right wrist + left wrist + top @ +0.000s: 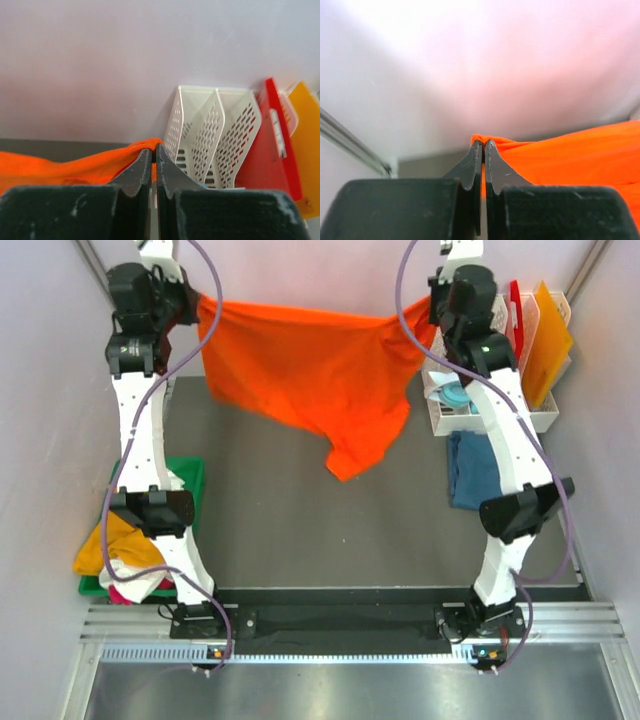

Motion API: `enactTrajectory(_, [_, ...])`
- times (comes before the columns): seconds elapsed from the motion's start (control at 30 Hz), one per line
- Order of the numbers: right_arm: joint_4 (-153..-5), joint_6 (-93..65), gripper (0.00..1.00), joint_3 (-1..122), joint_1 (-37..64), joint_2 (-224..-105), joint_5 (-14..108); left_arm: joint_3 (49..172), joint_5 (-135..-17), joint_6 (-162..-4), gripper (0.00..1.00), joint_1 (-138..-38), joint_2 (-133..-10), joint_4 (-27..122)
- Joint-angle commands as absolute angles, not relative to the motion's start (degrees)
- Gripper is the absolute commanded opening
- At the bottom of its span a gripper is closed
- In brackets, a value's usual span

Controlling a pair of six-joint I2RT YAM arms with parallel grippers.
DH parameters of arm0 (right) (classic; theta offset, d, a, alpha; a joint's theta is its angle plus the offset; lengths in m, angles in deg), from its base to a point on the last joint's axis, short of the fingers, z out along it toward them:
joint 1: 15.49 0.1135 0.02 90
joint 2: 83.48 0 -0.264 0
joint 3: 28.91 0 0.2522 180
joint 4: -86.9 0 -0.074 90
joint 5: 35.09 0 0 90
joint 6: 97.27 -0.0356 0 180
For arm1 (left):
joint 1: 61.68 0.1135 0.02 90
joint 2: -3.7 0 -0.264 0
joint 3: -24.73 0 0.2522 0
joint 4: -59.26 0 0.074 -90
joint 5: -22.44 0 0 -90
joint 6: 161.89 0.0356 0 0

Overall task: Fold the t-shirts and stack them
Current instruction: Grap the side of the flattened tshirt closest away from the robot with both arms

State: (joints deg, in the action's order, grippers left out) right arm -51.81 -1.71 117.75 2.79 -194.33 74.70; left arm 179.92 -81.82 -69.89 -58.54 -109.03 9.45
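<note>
From above, the orange t-shirt (310, 370) hangs stretched along the tabletop's (290, 520) far edge. A blue t-shirt (472, 470) lies by the right edge, and more t-shirts (112, 550) are heaped at the left edge. Left wrist view: the left fingers (470, 170) pinch one orange corner. Right wrist view: the right fingers (142, 167) pinch another, beside a white rack (210, 135).

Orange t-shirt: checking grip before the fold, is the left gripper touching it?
Touching. Left wrist view: the left gripper has its jaws shut on a corner of the orange t-shirt.
</note>
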Motion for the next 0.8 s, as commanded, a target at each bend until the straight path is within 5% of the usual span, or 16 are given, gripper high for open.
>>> enactTrajectory(0.0, [-60.1, 0.4, 0.00, 119.3, 4.6, -181.8, 76.1, 185.4, -78.3, -71.8, 0.00, -58.6, -102.5, 19.9])
enactTrajectory(0.13, [-60.9, 2.2, 0.00, 111.0, 5.2, -178.1, 77.8, 178.0, -78.5, -71.7, 0.00, -58.4, -99.8, 19.7])
enactTrajectory(0.53, [-72.2, -2.2, 0.00, 62.2, 10.3, -164.3, 79.9, 119.9, -81.5, -66.9, 0.00, -58.4, -79.7, 22.6])
enactTrajectory(0.77, [-71.3, -9.9, 0.00, 44.8, 15.3, -157.0, 81.7, 101.1, -84.3, -62.0, 0.00, -58.4, -66.7, 21.0])
